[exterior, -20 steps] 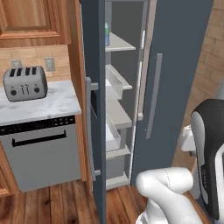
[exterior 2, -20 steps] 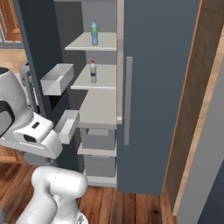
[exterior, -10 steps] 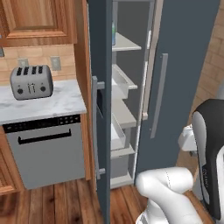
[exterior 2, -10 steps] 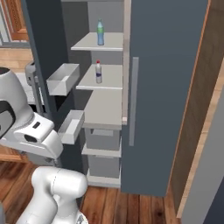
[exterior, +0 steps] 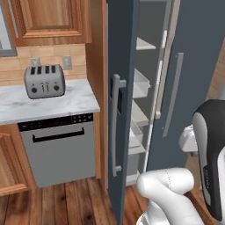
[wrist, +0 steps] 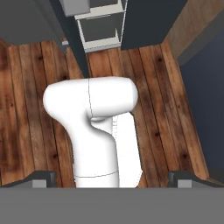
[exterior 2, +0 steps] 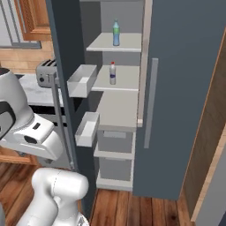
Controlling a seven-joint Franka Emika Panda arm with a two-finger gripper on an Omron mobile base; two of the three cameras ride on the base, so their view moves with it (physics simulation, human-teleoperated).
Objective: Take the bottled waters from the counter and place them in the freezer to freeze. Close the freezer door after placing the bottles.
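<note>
From the left base view, the whole picture has slid sideways since a second ago, so the base is driving; the freezer door stands ajar beside the counter. Right base view: both bottles rest on freezer shelves, green-capped bottle above red-capped bottle; only closing appears to remain. Hand view: the gripper, fingers spread, points down at the floor, well apart from the door.

The freezer door is matt slate-grey with a smooth grey metal-look handle. The bench is polished veined marble, carrying a brushed-steel toaster. The dishwasher front looks like satin steel. Cabinets and floor are grained wood. Both bottled waters are clear glossy plastic.
</note>
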